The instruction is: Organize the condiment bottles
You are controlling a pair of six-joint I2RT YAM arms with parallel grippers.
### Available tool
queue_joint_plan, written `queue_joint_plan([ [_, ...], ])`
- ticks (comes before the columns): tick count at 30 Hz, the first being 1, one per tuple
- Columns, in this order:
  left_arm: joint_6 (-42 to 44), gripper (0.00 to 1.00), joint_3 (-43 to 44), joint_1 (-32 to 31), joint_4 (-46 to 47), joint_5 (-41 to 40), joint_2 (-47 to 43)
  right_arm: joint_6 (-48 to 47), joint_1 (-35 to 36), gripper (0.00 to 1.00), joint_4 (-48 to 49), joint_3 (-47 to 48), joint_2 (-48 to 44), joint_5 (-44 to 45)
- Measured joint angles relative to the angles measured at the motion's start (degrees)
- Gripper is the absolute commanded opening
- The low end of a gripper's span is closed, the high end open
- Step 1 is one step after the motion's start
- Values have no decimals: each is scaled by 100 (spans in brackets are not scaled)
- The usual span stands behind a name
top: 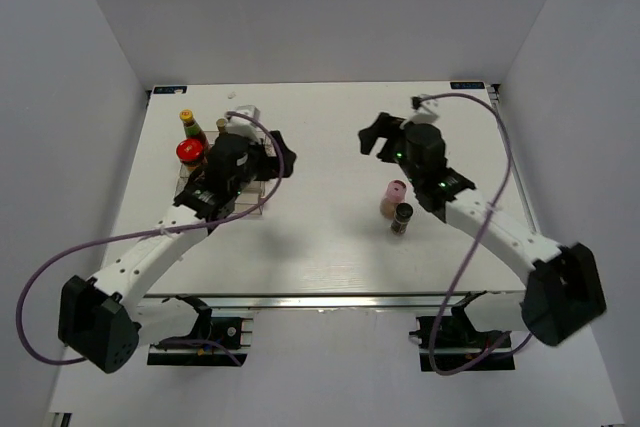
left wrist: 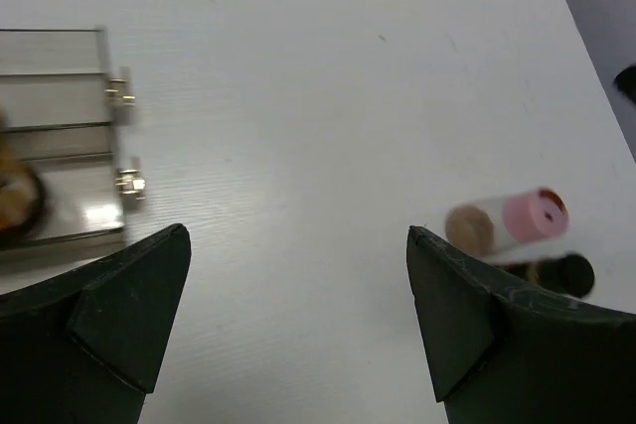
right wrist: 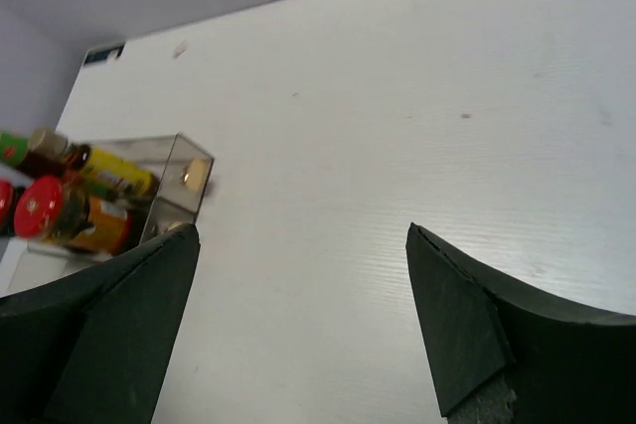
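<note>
My left gripper [left wrist: 298, 235] hangs spread wide and empty, just beside the clear rack [left wrist: 60, 136] on the left of the desk [top: 320, 247]. My right gripper [right wrist: 303, 230] is also spread wide, holds nothing, and hovers over bare desk toward the far right.

A red-lidded jar [top: 189, 154] and a yellow-capped bottle [top: 188, 122] stand at the rack, with others I cannot make out behind the left arm. A pink-capped bottle [top: 395, 197] and a dark-capped bottle [top: 402, 219] stand close together on open desk, beside the right arm's forearm.

I judge the job partly done, with those two yet to be racked. The next move calls for reaching the left gripper to the right and closing on one bottle without toppling its neighbour.

The middle of the desk is open for carrying across. The rack's edge crowds the left arm, and the right-hand desk edge is near
</note>
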Motion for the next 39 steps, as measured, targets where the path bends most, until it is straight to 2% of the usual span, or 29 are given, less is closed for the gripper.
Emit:
queue_joint_plan([
  [7,531,98,555,-984,623,1036,1447,546,-608,89,-553,-1390,-2645,1412],
  [12,811,98,1596,-1556,769,1143,2761,682,-942,89,-1064,-1755,-3665,2090],
  [17,1043,98,2503,-1987,636,1097,3755,662,-981,89,-1285,-1954,-4046,2345],
  [22,1172,98,3049,-2387,444,1008,4332,632,-1010,89,-1569,-1965,-4050,2520],
  [28,1180,98,3661,-2754,262,452,4959,627,-1025,89,-1659,-2107,-4127,2520],
  [37,1178,97,4328,-2927,-170,-273,5676,577,-1060,89,-1685,-2138,-4227,2520],
  [39,1163,92,4354,-2929,-251,-391,5711,562,-1069,89,-1692,-2144,-4251,2522],
])
